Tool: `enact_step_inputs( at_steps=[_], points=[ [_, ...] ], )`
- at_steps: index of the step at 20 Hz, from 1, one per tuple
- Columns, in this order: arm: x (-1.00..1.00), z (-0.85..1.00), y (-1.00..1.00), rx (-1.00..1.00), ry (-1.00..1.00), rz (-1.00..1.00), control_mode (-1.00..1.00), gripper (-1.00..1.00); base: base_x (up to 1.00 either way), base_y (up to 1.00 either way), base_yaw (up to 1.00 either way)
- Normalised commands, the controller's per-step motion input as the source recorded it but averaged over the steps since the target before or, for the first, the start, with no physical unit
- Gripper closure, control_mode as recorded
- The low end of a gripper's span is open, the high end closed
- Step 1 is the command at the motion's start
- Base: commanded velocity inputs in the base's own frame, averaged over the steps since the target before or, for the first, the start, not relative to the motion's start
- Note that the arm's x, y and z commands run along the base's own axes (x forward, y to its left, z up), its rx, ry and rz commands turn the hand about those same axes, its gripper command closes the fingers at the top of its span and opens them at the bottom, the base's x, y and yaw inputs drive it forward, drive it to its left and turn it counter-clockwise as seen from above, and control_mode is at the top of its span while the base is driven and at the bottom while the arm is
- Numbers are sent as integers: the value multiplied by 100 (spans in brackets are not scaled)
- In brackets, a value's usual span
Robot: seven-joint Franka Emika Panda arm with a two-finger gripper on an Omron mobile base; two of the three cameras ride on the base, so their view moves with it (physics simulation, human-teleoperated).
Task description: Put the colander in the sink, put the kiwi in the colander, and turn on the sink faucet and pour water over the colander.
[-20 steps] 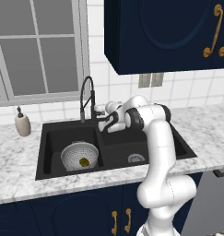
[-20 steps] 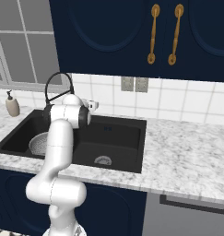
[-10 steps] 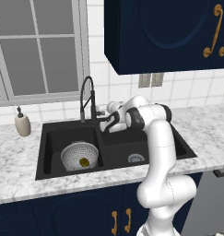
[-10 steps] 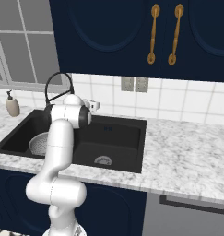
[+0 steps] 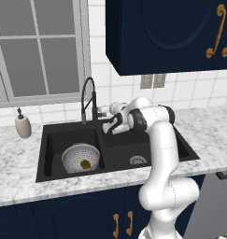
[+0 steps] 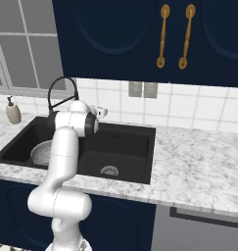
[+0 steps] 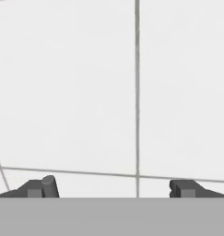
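Colander [image 5: 81, 158] and kiwi [image 5: 85, 164] are being seen resting in the sink's [image 5: 49, 140] left basin. Fingers [image 5: 107, 128], spread wide and empty, are being held beside the faucet [image 5: 88, 100]; its lever may be missed, leaving water off.

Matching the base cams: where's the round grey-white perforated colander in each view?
Left base view: round grey-white perforated colander sits in the left basin, lower left of centre, small yellowish-brown kiwi inside.
Right base view: at the left edge, partly hidden behind the white arm.
Hand view: white wall tiles, no colander.
Shared landmark: tall dark arched faucet behind the black double-basin sink.
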Motion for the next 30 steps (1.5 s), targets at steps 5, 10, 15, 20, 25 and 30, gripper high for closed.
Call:
enact_step_inputs(
  at_steps=[5, 10, 15, 20, 25, 30],
  points=[
    [1, 0, -28, 0, 0, 0, -100, -100, 0, 0, 0],
    [0, 0, -61, 0, 0, 0, -100, -100, 0, 0, 0],
    [0, 0, -66, 0, 0, 0, -100, -100, 0, 0, 0],
    [0, 0, -78, 1, 0, 0, -100, -100, 0, 0, 0],
    [0, 0, -83, 2, 0, 0, -100, -100, 0, 0, 0],
    [0, 0, -84, 3, 0, 0, -100, -100, 0, 0, 0]
  ],
)
